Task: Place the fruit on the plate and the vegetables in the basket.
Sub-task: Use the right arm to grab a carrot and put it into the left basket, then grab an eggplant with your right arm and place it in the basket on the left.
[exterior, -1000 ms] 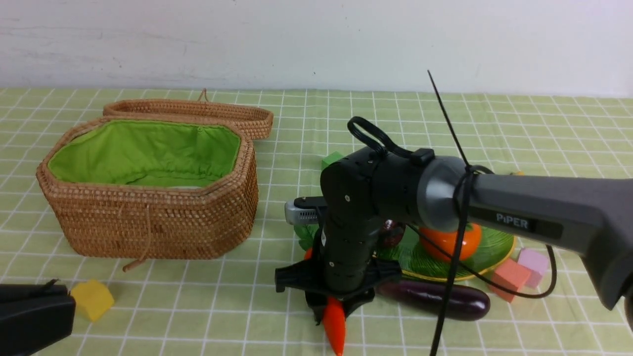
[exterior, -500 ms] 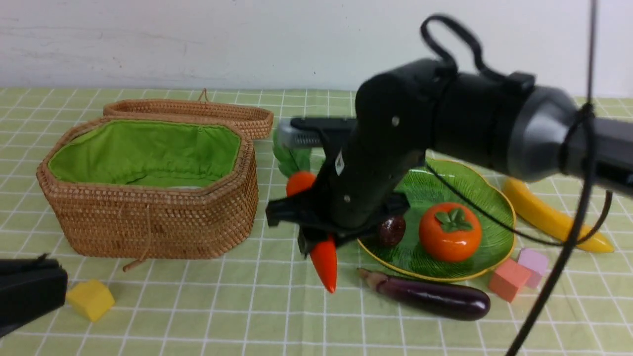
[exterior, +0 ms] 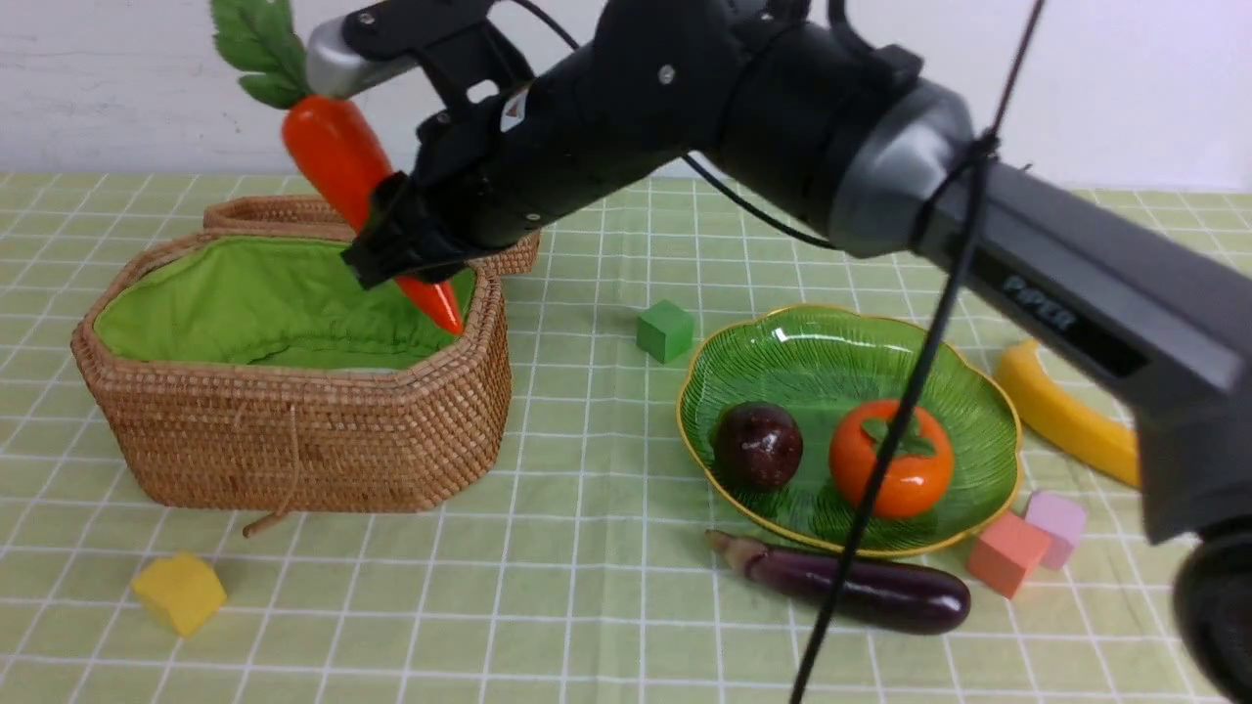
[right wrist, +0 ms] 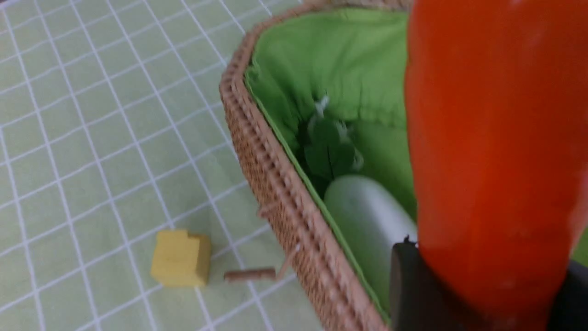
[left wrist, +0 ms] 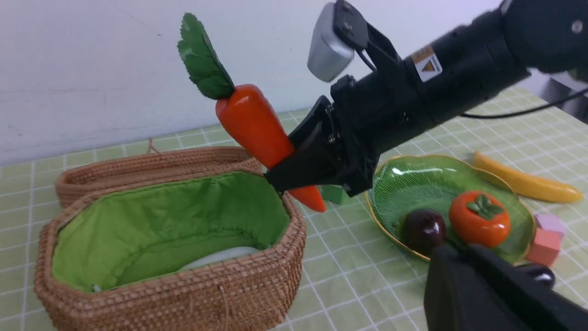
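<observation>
My right gripper (exterior: 391, 235) is shut on the orange carrot (exterior: 333, 156), holding it tilted, tip down, above the right end of the open wicker basket (exterior: 293, 430). The white radish (right wrist: 363, 220) lies inside on the green lining. On the green plate (exterior: 831, 352) sit the maroon mangosteen (exterior: 758, 445) and the orange persimmon (exterior: 895, 474). The banana (exterior: 1056, 411) lies on the cloth right of the plate, and the purple eggplant (exterior: 871, 592) lies in front of it. My left gripper (left wrist: 459, 250) is shut and empty, and does not show in the front view.
The basket's lid (exterior: 391, 220) lies open behind it. A yellow cube (exterior: 179, 592) sits in front of the basket and a green cube (exterior: 665, 330) between basket and plate. Salmon (exterior: 1007, 552) and lilac (exterior: 1054, 516) cubes sit by the plate's right front.
My right arm has lifted the carrot from the cloth in front of the plate and swung it up and left over the basket. My left gripper has left the front view.
</observation>
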`<state>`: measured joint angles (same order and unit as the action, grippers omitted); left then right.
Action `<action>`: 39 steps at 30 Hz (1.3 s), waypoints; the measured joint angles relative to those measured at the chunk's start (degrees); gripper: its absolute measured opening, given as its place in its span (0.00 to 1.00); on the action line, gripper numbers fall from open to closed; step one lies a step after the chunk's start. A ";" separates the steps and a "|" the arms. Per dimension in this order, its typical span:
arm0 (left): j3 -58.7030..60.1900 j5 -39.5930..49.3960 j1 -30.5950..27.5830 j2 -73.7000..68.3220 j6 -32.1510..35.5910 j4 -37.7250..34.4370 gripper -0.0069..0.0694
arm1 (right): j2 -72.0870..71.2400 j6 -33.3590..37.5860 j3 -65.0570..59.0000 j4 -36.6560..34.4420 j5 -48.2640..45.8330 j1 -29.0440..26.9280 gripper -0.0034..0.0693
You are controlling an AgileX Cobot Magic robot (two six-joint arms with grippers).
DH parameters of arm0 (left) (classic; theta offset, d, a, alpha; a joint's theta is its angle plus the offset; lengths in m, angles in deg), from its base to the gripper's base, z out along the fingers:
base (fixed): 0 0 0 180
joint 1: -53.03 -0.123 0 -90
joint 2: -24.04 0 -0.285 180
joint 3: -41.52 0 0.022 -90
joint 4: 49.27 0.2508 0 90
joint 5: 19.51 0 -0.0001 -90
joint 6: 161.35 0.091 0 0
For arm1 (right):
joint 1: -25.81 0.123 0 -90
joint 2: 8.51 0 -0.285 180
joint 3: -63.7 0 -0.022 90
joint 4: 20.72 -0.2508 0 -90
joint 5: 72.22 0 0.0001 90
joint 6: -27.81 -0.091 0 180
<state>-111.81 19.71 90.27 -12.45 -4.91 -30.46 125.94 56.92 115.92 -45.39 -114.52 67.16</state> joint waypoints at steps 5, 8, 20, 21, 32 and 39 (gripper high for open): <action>0.00 -0.33 0.00 0.00 -5.75 5.64 0.07 | 5.96 10.34 4.96 -5.33 5.17 0.00 0.43; 0.00 -0.33 0.00 0.00 -8.01 7.72 0.07 | 8.64 13.34 5.55 -6.65 9.19 0.00 0.43; 0.00 -0.33 0.00 0.00 -9.07 8.32 0.07 | 11.08 14.26 5.85 -5.38 11.94 0.00 0.78; 0.00 -0.33 0.00 0.00 -9.07 8.32 0.07 | 10.96 14.26 5.89 -4.50 10.76 0.00 0.85; 0.00 -0.40 0.00 0.00 -4.67 -0.18 0.07 | -3.09 -7.31 6.18 8.72 -17.85 0.00 0.67; 0.00 1.61 0.00 0.00 13.55 -18.80 0.07 | -12.48 -13.63 6.38 17.11 -29.55 0.00 0.13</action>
<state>-111.81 21.32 90.27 -12.45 8.64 -49.27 113.46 43.28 122.30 -28.28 -144.07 67.16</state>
